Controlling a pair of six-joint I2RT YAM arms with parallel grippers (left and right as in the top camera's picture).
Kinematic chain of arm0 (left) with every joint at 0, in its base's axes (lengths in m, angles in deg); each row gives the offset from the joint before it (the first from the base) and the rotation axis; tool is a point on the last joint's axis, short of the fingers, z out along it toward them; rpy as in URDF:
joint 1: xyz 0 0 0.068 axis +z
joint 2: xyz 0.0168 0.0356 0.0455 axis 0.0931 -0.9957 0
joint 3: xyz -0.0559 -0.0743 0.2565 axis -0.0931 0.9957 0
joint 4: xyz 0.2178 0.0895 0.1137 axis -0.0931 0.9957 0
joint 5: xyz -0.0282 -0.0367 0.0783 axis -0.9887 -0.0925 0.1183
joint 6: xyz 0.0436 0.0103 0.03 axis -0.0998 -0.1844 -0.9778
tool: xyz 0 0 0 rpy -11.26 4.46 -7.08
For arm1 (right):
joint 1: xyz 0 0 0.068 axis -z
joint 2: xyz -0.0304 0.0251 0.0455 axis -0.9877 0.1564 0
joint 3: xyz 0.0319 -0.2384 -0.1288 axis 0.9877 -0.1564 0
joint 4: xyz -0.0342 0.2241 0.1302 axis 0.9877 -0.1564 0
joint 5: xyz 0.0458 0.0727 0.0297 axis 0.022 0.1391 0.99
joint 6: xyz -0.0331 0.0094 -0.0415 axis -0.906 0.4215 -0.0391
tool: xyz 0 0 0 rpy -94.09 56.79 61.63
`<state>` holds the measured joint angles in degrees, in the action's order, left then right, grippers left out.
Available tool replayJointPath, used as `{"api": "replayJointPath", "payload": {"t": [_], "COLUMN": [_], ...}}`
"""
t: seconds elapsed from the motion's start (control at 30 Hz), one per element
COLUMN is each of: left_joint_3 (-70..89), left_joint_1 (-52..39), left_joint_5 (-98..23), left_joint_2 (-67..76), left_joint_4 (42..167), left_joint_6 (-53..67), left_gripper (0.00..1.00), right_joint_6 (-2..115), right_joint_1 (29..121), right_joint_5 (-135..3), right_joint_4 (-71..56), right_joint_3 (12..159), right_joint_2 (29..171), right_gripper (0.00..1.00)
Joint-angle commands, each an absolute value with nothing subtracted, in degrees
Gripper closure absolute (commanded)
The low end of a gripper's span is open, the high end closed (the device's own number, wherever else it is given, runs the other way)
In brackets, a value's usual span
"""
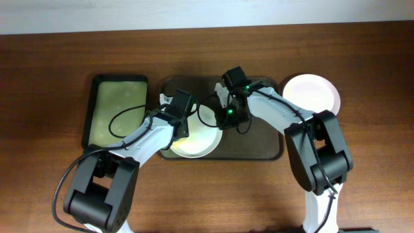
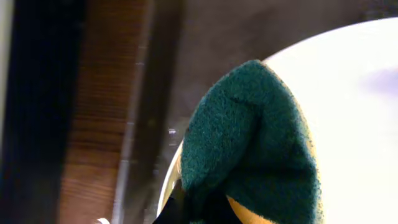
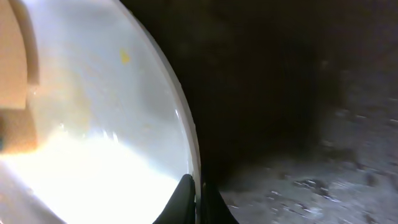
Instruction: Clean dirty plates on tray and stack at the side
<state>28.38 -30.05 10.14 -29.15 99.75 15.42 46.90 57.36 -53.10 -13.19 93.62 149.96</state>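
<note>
Scrubbing step: left gripper [image 2: 189, 211] clamps a green sponge [image 2: 249, 143] on the plate [image 1: 197, 141] at the tray's [image 1: 259, 147] 8 o'clock. Right gripper [image 3: 196, 199] pinches its 2 o'clock rim. The sponge gets put down next. 1 pale plate [image 1: 311, 94] lies outside, at 2 o'clock.

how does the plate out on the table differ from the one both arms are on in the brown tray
The table plate lies outside the tray, untouched; the tray plate has the right gripper pinching its rim and the left gripper's green sponge on it. The tray plate carries a yellow speck; the table plate looks clean. Both are round, pale, shallow.
</note>
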Motion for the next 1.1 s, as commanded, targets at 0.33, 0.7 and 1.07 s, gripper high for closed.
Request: {"api": "replayJointPath", "payload": {"t": [0.33,0.7,1.07], "left_joint_3": [30.35,30.44,30.41], "left_joint_1": [-15.78,1.36,1.33], "left_joint_5": [12.44,-1.31,-12.67], "left_joint_2": [-9.61,-15.67,-27.93], "left_joint_4": [101.22,97.98,85.61], "left_joint_6": [14.48,11.64,7.01], "left_gripper": [1.0,1.0,0.29], "right_joint_6": [45.79,45.59,42.18], "right_joint_1": [56.53,31.07,27.37], "right_joint_5": [-70.65,-141.97,-146.17], "right_joint_4": [-25.97,-38.63,-38.65], "right_joint_3": [105.59,126.6,126.6], "right_joint_2": [143.34,139.38,139.38], "right_gripper": [0.96,0.96,0.96]}}
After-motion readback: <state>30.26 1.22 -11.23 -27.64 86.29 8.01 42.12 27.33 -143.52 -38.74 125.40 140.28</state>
